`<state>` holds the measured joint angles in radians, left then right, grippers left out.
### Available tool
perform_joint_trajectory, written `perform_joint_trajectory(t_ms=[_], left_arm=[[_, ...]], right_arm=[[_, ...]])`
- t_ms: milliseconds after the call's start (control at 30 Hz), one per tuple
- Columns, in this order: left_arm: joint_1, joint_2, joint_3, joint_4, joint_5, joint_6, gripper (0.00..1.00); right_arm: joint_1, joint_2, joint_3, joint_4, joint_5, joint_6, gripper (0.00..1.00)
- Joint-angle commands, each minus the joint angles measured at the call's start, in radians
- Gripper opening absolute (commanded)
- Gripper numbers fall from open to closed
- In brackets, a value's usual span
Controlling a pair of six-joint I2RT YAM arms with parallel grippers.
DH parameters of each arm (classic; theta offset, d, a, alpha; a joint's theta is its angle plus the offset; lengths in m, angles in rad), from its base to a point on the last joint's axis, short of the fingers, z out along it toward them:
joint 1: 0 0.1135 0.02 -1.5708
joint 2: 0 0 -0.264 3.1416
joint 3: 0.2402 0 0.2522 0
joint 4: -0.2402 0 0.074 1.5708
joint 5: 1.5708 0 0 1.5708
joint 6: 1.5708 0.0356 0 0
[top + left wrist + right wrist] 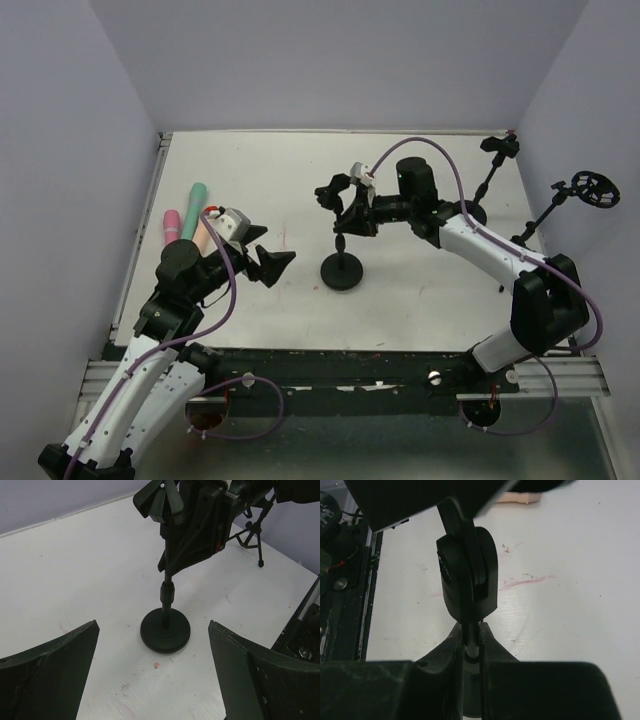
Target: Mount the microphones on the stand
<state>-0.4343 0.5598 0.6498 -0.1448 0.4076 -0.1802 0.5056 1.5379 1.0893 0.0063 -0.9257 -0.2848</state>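
Observation:
A black desk stand with a round base (342, 272) stands mid-table; its clip head (335, 190) is at the top. My right gripper (347, 215) is shut on the stand's pole (471, 647) just below the clip (467, 575). My left gripper (272, 252) is open and empty, left of the stand and facing it; the base (165, 630) lies beyond its fingertips (75, 650). A mint green microphone (196, 202) and a pink microphone (171, 225) lie at the left. The peach-tan microphone (205, 236) is partly hidden behind my left wrist; it also shows in the right wrist view (517, 498).
Two more black stands are at the far right: a clip stand with a round base and one with a round ring mount (592, 189). Side walls close in the table. A black rail (350, 362) runs along the near edge.

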Motion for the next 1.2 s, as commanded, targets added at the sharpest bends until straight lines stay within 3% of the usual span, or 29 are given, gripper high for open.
perform_joint_trajectory(t_ms=[0, 200, 367, 633, 800, 1000, 1167], left_arm=[[-0.003, 0.006, -0.007, 0.030, -0.006, 0.015, 0.99], [-0.003, 0.006, -0.007, 0.031, 0.013, 0.010, 0.99], [-0.003, 0.005, -0.006, 0.039, 0.028, 0.007, 0.99], [-0.003, 0.063, 0.017, 0.060, 0.128, 0.010, 0.99], [-0.003, 0.110, 0.025, 0.096, 0.140, 0.015, 0.99], [0.015, 0.184, 0.050, 0.012, -0.108, -0.016, 0.99], [0.170, 0.250, 0.088, -0.041, -0.168, -0.108, 0.99]], right_arm=[[-0.002, -0.036, -0.009, 0.066, -0.001, -0.056, 0.20], [-0.002, -0.088, -0.069, -0.003, -0.027, -0.151, 0.48], [-0.028, -0.163, -0.123, -0.092, -0.025, -0.203, 0.63], [-0.191, -0.268, -0.088, -0.345, -0.160, -0.278, 0.83], [-0.245, -0.302, -0.184, -0.332, -0.291, -0.297, 0.98], [-0.253, -0.282, -0.209, -0.307, -0.217, -0.292, 1.00], [-0.253, -0.272, -0.189, -0.316, -0.136, -0.275, 1.00]])
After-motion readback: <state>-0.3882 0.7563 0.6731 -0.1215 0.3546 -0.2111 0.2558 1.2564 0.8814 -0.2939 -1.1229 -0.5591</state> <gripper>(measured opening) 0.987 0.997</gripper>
